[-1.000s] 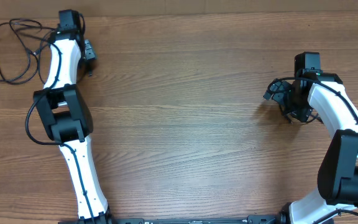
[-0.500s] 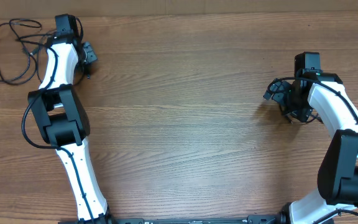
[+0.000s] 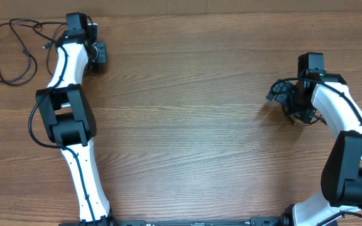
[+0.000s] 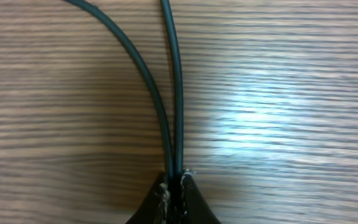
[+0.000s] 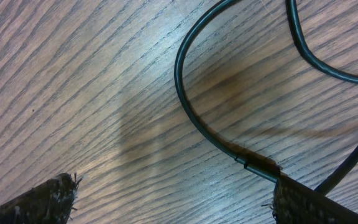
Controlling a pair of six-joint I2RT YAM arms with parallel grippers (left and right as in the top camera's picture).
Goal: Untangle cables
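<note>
Nearer the robot's base, on the right side of the brown wood-grain bench (image 3: 187,125), the right pincer (image 5: 179,202) stands wide, fingertips far apart, at a small tangled bundle of thin black cable (image 3: 273,94). One curved strand with a small plug end (image 5: 257,165) lies on the wood just beside one fingertip. Farther off, by the far left corner, the left pincer (image 4: 178,186) is pinched tight on two strands of a loose loop of thin black cable (image 3: 12,51), which sprawls flat on the bench.
</note>
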